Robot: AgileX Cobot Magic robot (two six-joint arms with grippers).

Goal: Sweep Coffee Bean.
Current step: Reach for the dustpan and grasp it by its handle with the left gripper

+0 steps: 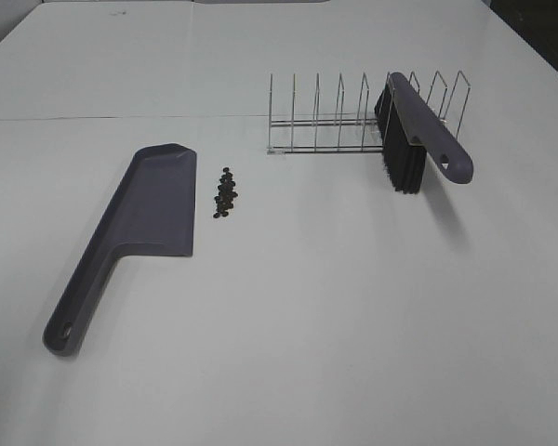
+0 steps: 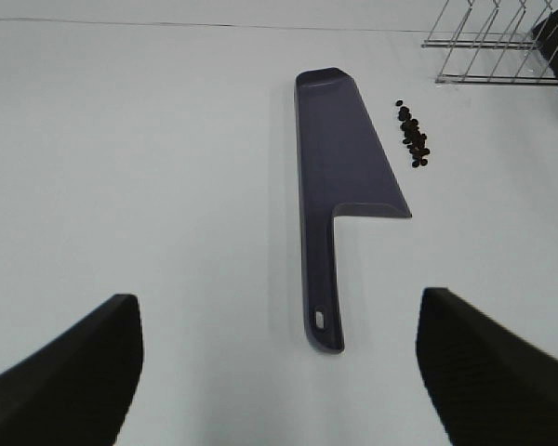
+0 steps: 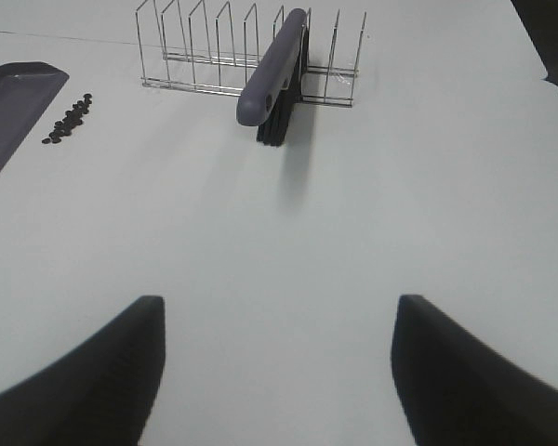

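Cluster of tiny dark brown oval coffee beans [image 1: 226,193] on white matte surface [image 1: 335,316], just beside the flat purple-grey plastic dustpan [image 1: 149,209]. Purple-grey brush [image 1: 418,130] with black bristles rests in thin wire rack [image 1: 321,116], well apart. We see left hand [image 2: 277,321] spread, right hand [image 3: 279,311] spread. Room dark past far right corner.

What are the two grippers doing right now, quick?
Left gripper: open, holding nothing.
Right gripper: open, holding nothing.
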